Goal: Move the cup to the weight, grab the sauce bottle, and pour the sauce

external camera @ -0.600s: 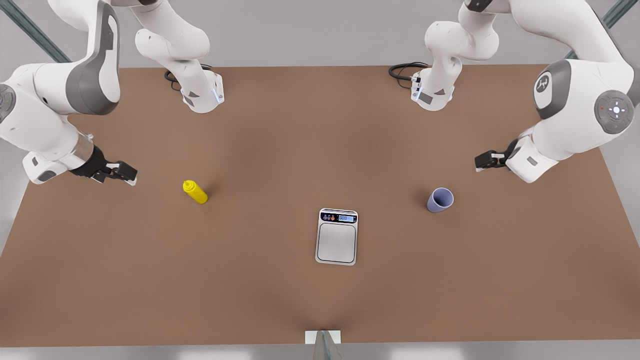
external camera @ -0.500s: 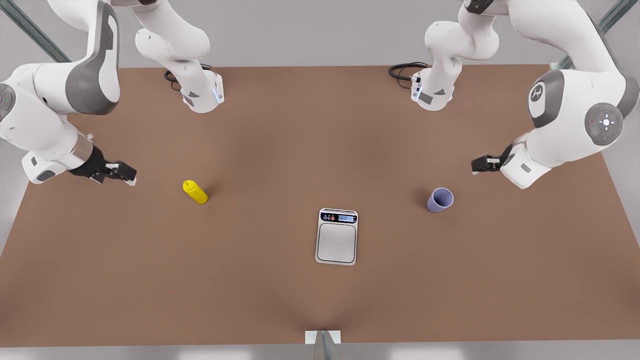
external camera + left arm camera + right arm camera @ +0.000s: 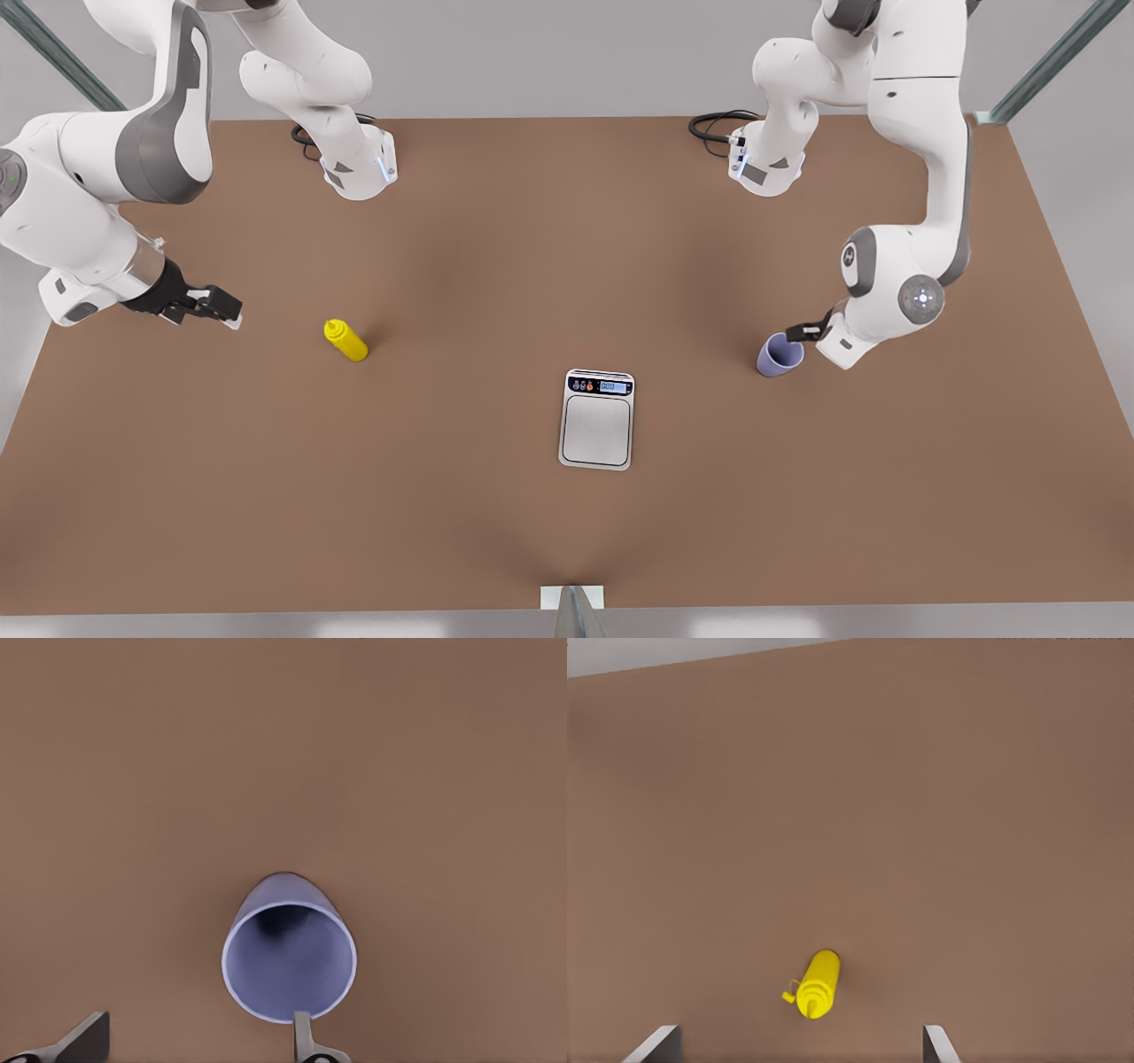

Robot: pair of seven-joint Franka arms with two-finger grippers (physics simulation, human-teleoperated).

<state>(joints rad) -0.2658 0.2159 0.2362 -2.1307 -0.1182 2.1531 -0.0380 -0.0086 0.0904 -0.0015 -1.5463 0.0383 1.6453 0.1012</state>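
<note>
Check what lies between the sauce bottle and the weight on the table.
Nothing: in the front view, only bare brown table runs from the sauce bottle to the weight.

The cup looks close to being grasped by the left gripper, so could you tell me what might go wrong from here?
1. In the left wrist view, one fingertip of the left gripper sits at the cup rim, off-centre; closing could tip the cup rather than clamp it.
2. The weight is a small target some way off; a poor grip may drop the cup short.
3. The right gripper waits open, well short of the sauce bottle.
</note>
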